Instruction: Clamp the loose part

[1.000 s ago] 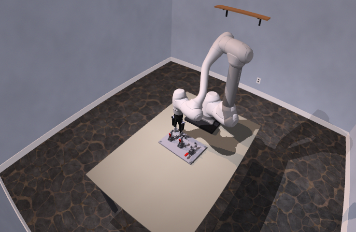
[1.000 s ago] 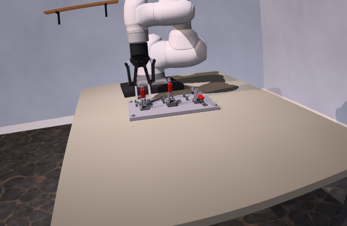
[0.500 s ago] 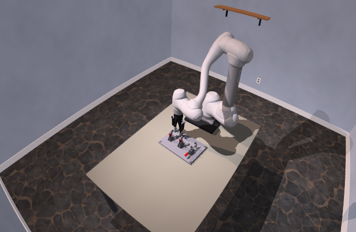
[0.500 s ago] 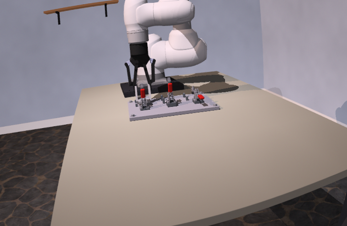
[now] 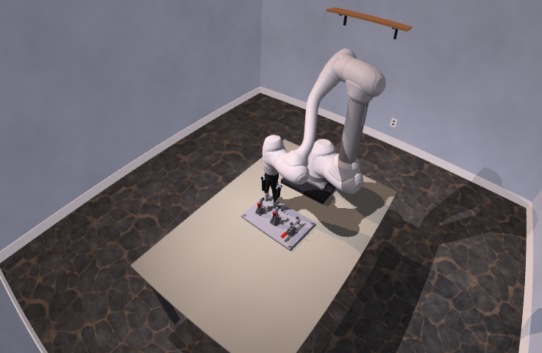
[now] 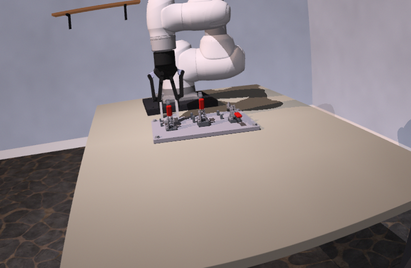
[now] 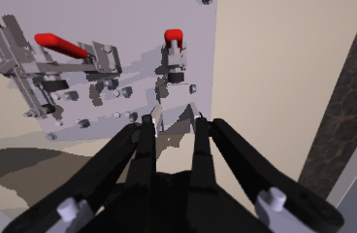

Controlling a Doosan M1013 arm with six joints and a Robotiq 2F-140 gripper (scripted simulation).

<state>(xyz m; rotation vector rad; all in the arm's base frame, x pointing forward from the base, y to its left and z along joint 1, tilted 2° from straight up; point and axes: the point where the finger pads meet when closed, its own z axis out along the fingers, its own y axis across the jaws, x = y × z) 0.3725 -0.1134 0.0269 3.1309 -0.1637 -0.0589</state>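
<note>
Part (image 7: 176, 122) in gripper (image 7: 175, 123): wrist cam only.
</note>
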